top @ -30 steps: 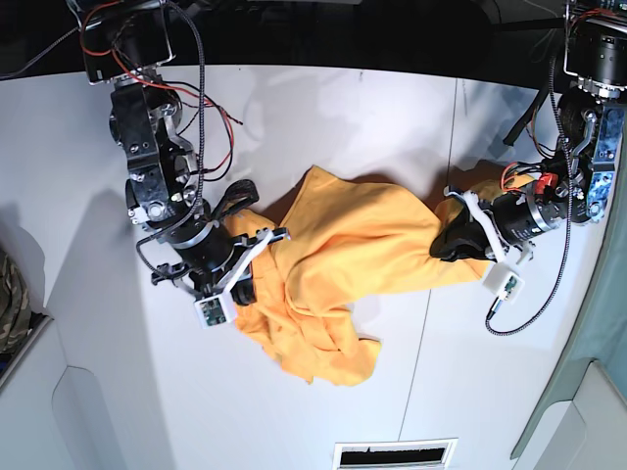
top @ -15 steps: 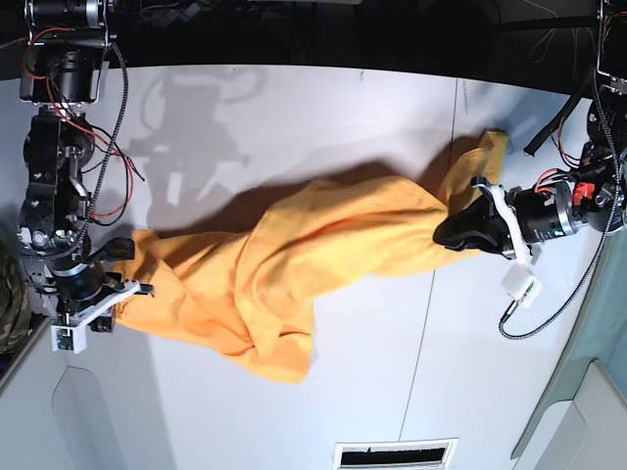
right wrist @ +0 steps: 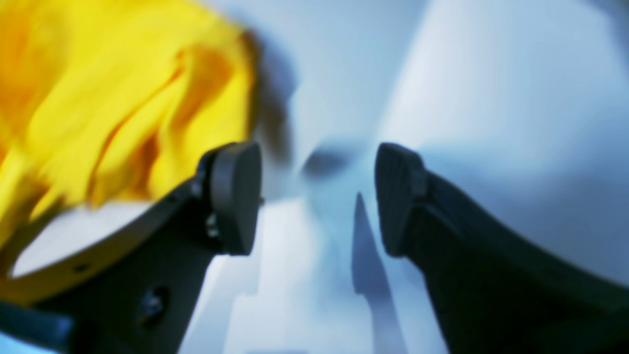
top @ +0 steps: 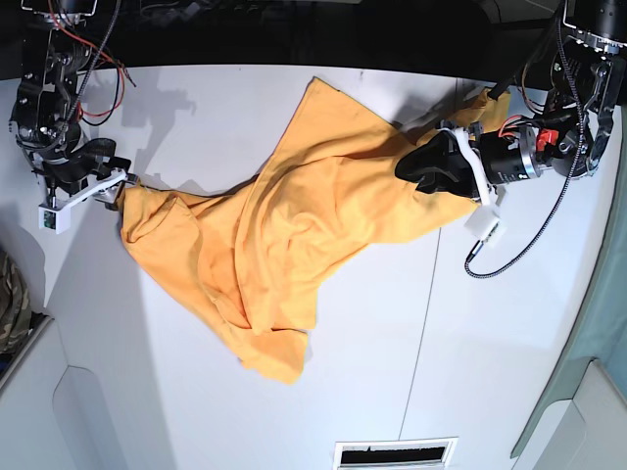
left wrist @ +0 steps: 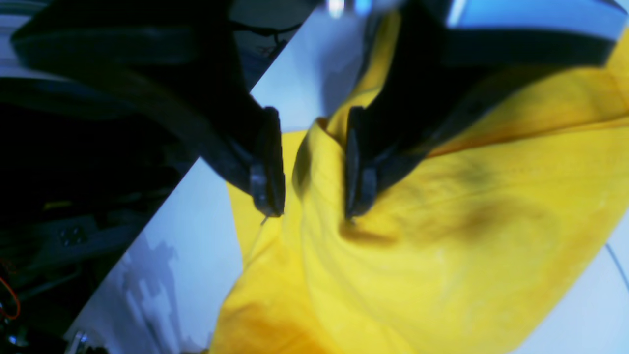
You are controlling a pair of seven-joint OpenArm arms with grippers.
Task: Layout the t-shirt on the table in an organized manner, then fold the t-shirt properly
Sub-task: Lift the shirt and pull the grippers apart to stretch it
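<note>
Straddling a t-shirt (left wrist: 417, 236) fold, left fingers (left wrist: 265, 162) gape (right fingers (right wrist: 236, 196) parted, empty)

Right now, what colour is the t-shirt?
Plain orange-yellow t-shirt, clearest in the base view.

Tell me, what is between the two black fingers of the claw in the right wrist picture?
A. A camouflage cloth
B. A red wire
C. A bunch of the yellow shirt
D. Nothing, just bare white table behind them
D: the right claw stands open with only the white table showing in the gap, and the t-shirt lies off to one side of its fingers.
</note>
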